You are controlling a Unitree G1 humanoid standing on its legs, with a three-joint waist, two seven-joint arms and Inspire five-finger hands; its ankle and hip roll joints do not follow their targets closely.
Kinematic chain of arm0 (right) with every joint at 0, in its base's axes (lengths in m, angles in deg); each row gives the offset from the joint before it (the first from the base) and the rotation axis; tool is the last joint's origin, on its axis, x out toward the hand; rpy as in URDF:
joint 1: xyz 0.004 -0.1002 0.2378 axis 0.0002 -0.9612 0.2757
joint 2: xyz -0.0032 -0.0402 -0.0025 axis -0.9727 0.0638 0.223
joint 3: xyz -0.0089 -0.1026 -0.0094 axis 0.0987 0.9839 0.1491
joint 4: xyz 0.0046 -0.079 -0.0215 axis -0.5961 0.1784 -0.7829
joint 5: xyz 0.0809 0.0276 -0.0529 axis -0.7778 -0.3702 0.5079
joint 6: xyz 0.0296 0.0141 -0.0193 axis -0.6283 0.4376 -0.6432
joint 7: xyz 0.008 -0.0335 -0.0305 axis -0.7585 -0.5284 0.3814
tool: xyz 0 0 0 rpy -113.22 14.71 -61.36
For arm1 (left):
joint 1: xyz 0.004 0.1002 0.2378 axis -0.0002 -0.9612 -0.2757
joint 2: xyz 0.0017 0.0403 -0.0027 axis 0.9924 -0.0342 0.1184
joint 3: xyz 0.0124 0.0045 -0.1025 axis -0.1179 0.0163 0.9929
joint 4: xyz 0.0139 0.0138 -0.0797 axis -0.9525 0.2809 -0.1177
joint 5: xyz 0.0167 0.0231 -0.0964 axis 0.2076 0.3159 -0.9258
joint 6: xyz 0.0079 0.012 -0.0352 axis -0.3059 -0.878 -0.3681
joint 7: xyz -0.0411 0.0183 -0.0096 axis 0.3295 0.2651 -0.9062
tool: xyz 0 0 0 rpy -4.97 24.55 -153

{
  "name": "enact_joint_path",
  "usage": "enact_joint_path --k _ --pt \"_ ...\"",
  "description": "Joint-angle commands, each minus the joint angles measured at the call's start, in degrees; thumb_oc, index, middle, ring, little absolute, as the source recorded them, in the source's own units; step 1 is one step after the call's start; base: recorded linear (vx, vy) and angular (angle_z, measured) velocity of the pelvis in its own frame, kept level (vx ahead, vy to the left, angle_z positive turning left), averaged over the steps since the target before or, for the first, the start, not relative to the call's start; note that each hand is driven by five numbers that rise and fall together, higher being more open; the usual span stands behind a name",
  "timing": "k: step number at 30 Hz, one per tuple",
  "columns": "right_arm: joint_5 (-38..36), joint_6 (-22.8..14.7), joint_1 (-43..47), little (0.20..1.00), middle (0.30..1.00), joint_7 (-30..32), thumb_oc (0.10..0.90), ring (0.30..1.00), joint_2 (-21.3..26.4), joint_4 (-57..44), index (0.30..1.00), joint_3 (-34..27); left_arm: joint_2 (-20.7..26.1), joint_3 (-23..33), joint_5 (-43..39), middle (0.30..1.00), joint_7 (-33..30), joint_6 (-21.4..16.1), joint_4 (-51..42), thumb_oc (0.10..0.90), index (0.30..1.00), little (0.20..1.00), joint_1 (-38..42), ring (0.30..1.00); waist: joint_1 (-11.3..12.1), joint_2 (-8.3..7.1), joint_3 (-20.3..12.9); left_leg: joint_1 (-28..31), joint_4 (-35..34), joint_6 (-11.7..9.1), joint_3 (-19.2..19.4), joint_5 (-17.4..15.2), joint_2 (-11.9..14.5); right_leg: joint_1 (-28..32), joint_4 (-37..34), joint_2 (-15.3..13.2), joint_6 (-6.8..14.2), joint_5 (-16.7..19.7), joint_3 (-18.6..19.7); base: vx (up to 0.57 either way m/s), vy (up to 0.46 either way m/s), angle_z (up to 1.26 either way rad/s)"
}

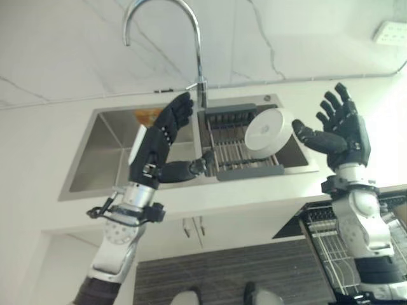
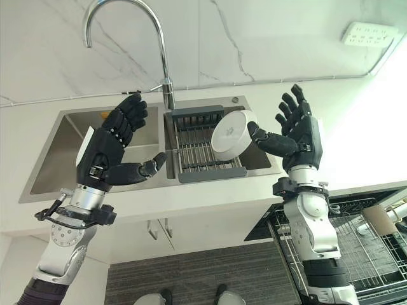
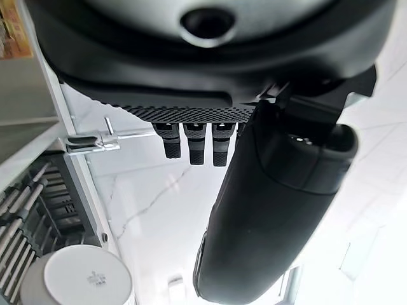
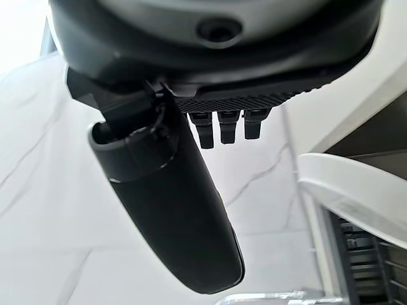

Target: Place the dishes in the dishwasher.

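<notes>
Two hands up, both spread, neither holding anything. Nearest: dishwasher rack [image 2: 356, 254], pulled out at the robot's lower right, wire tines showing, a cup-like item at its far right edge. Left hand [image 1: 159, 143] hovers over the left sink basin [image 1: 105, 152], fingers straight, thumb out. Right hand [image 2: 297, 136] is raised beside the white bowl [image 2: 230, 135], thumb tip close to its rim; contact cannot be told. Bowl leans on edge in the dark drain rack [image 2: 200, 155] set in the right basin. Faucet [image 2: 162, 57] rises behind, marble wall beyond.

Judged step: take the bowl with the right hand. To do well: set thumb inside the rim, fingers on the outer wall, close firmly before lifting. Lift clear of the drain rack bars, keep away from the faucet, then swing down to the dishwasher rack.
</notes>
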Motion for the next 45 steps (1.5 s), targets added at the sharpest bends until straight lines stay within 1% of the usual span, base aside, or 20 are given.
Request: enact_joint_path --k 1,9,14,15,22,26,37,39,45 --pt "-2.6 -3.8 7.6 0.900 0.900 2.3 0.800 0.900 0.3 -0.2 0.900 -1.1 0.6 0.6 -2.4 0.900 0.6 -4.9 -3.2 0.800 0.900 0.900 4.5 0.900 0.2 -0.79 -4.2 1.9 0.2 -3.8 -0.7 -2.6 5.3 2.2 -0.7 -2.4 5.2 -3.6 2.0 0.04 0.009 0.05" --pt "-4.9 -1.0 9.0 0.900 0.900 6.3 0.800 0.900 0.0 4.8 0.900 -1.9 1.0 0.0 -2.3 0.900 0.5 -4.4 -2.1 0.800 0.900 0.900 4.9 0.900 0.6 -0.64 -4.1 2.6 0.2 -3.7 -0.8 -3.0 5.0 3.2 -0.7 -2.5 5.0 -3.8 2.0 0.03 0.016 0.06" --pt "-8.8 2.5 9.0 0.900 0.900 7.7 0.800 0.900 -0.3 7.5 0.900 -1.7 1.5 -0.5 -1.9 0.900 -0.1 -4.0 -1.9 0.800 0.900 0.900 5.4 0.900 0.7 -0.66 -3.7 2.9 0.2 -3.6 -0.8 -3.0 4.7 3.6 -0.7 -2.5 5.0 -3.8 2.1 0.01 0.004 0.01" --pt "-9.6 3.4 9.0 0.900 0.900 7.5 0.800 0.900 -0.3 7.9 0.900 -1.8 1.6 -0.4 -2.0 0.900 -0.1 -4.0 -1.8 0.800 0.900 0.900 5.4 0.900 0.7 -0.70 -3.7 2.9 0.2 -3.6 -0.8 -3.0 4.7 3.6 -0.7 -2.5 5.0 -3.8 2.1 0.00 0.000 0.00" --pt "-12.7 5.7 10.2 0.900 0.900 5.7 0.800 0.900 -0.2 10.0 0.900 -0.7 1.8 -1.0 -1.7 0.900 -0.5 -3.4 -1.4 0.800 0.900 0.900 5.9 0.900 0.8 -0.93 -3.7 3.2 0.2 -3.6 -0.5 -3.0 4.7 4.1 -0.7 -2.4 5.0 -4.0 2.2 0.00 0.000 0.00" --pt "-13.1 7.4 10.4 0.900 0.900 4.3 0.800 0.900 0.4 10.6 0.900 -0.1 1.8 -0.8 -1.9 0.900 -0.6 -2.9 -1.6 0.800 0.900 0.900 5.7 0.900 0.9 -1.16 -3.6 3.4 0.2 -3.6 -0.3 -3.1 4.7 4.4 -0.7 -2.4 5.0 -4.2 2.1 0.00 0.000 0.00" --pt "-13.3 9.8 12.2 0.900 0.900 2.0 0.800 0.900 2.0 13.1 0.900 1.0 2.1 -1.1 -2.1 0.900 -0.9 -2.9 -0.9 0.800 0.900 0.900 5.6 0.900 1.6 -1.52 -3.6 3.3 0.2 -3.7 -0.3 -2.9 4.7 4.9 -0.7 -2.4 5.0 -4.4 1.8 0.00 0.000 0.00" --pt "-13.4 10.8 13.3 0.900 0.900 1.5 0.800 0.900 2.6 14.1 0.900 1.6 2.3 -1.2 -2.1 0.900 -1.0 -2.6 -0.9 0.800 0.900 0.900 5.7 0.900 2.0 -1.64 -3.6 3.3 0.2 -3.7 -0.5 -2.9 4.6 5.1 -0.7 -2.5 5.0 -4.5 1.5 0.00 0.000 0.00" --pt "-13.1 11.4 14.7 0.900 0.900 1.0 0.800 0.900 3.4 16.1 0.900 2.7 2.6 -1.2 -2.2 0.900 -1.2 -2.3 -1.2 0.800 0.900 0.900 5.6 0.900 2.6 -1.80 -3.6 3.2 0.2 -3.6 -0.8 -2.8 4.4 5.4 -0.7 -2.6 4.9 -4.7 1.2 0.00 0.000 0.00"
